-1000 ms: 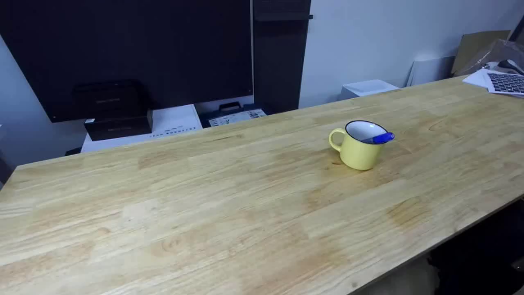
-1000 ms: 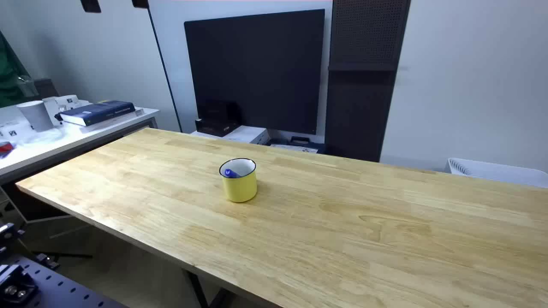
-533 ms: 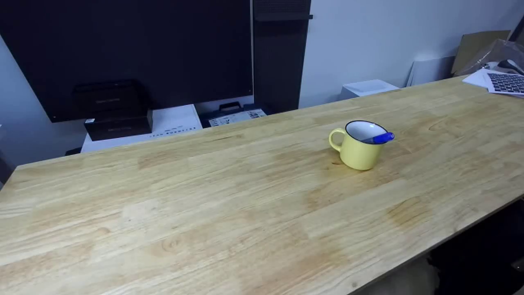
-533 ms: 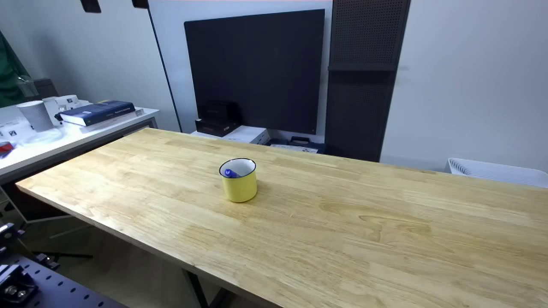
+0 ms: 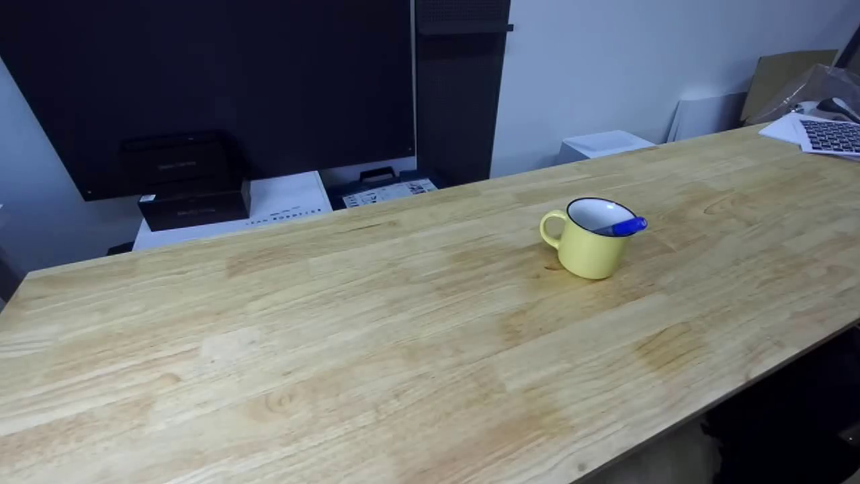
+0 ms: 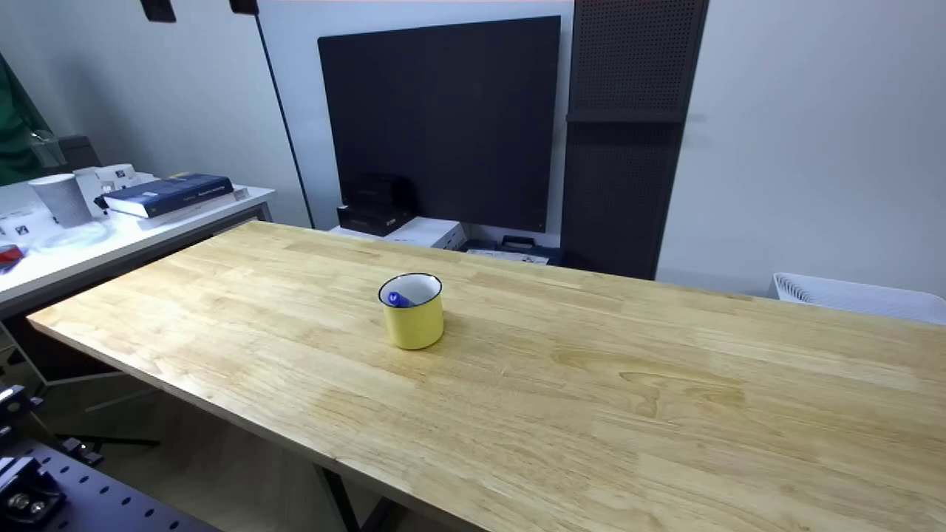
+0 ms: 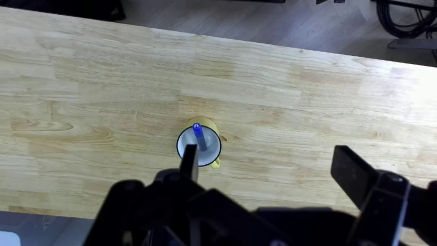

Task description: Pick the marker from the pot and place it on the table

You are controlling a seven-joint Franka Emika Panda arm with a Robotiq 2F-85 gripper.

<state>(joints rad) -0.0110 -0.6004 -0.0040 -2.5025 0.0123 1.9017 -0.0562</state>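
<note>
The pot is a pale yellow mug standing upright on the wood-grain table [image 5: 336, 349]. The mug shows in both exterior views [image 5: 591, 259] [image 6: 415, 329] and in the wrist view [image 7: 205, 121]. The blue marker [image 5: 628, 226] leans inside it, its blue end at the rim; it also shows in an exterior view [image 6: 399, 299] and in the wrist view [image 7: 198, 131]. My gripper [image 7: 266, 147] is open and empty, high above the table. In the wrist view its left finger overlaps the mug's near rim. Two dark fingertips show at the top edge of an exterior view [image 6: 157, 10].
A keyboard-like item [image 5: 833, 136] and papers lie at the table's far end. A white side desk [image 6: 255, 196] holds a blue book [image 6: 170, 193] and a grey cup [image 6: 63, 199]. A large black panel [image 6: 443, 118] stands behind the table.
The fingertips at the top of an exterior view have shifted very slightly right. The mug and marker have not moved.
</note>
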